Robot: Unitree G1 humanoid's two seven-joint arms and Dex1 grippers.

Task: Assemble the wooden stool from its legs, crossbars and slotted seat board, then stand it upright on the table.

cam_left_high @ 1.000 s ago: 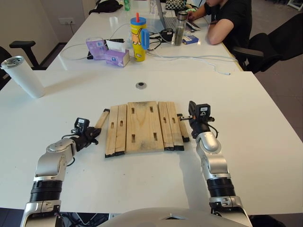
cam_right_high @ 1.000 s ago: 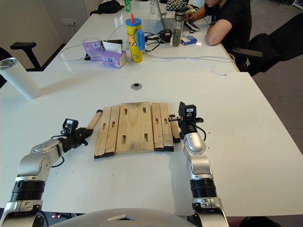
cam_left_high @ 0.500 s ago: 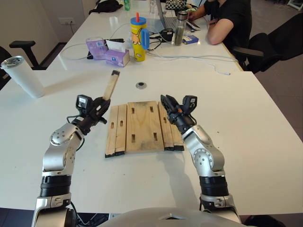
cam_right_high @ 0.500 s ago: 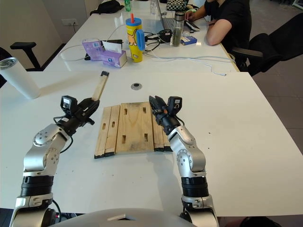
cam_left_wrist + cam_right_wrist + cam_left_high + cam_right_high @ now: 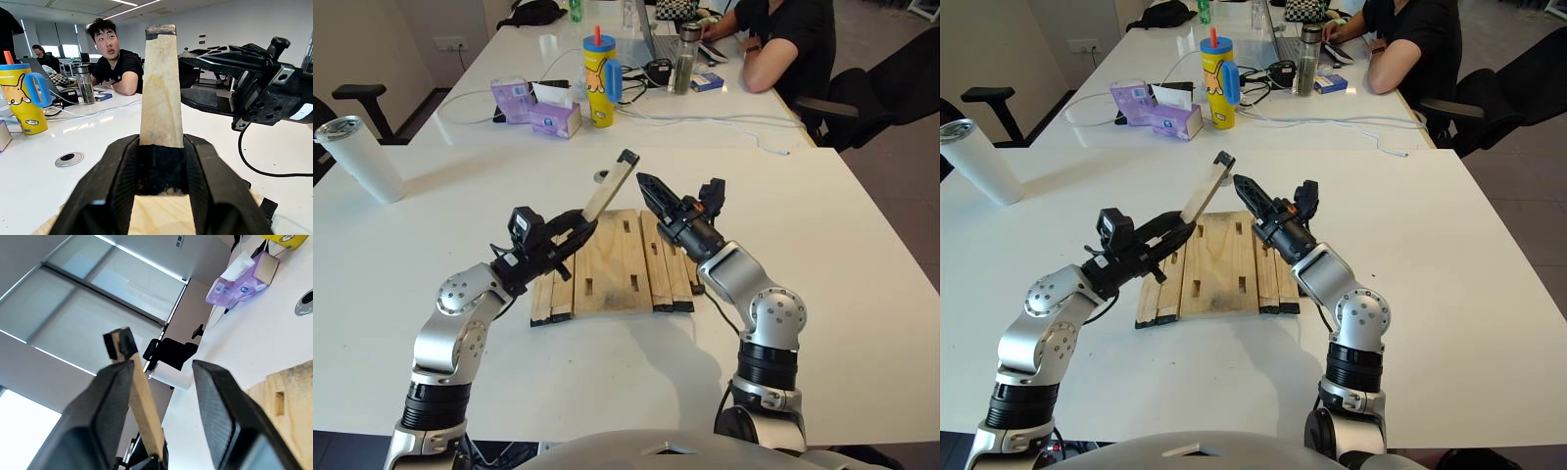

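Note:
The slotted seat board (image 5: 607, 257) lies flat on the white table, with narrower wooden slats on its left (image 5: 551, 272) and right (image 5: 669, 264). My left gripper (image 5: 570, 235) is raised over the board's left part and is shut on a wooden crossbar (image 5: 610, 186). The crossbar slants up and away, its dark-capped end highest. In the left wrist view the crossbar (image 5: 160, 88) rises straight out of the closed fingers (image 5: 122, 176). My right gripper (image 5: 651, 191) hovers open above the board, its fingertips just beside the crossbar's upper end, not touching it. The crossbar (image 5: 142, 396) crosses one finger in the right wrist view.
A white tumbler (image 5: 357, 157) stands at the far left. A yellow cup (image 5: 600, 80), purple tissue packs (image 5: 536, 110), a bottle (image 5: 684, 59) and a white cable (image 5: 744, 132) lie beyond the boards. A table grommet (image 5: 1222, 179) sits behind the board. Bare table stretches right and front.
My left gripper lifted the crossbar off the table and carried it right, over the boards. My right gripper rose from the right-hand slats and swung left toward the crossbar's top end.

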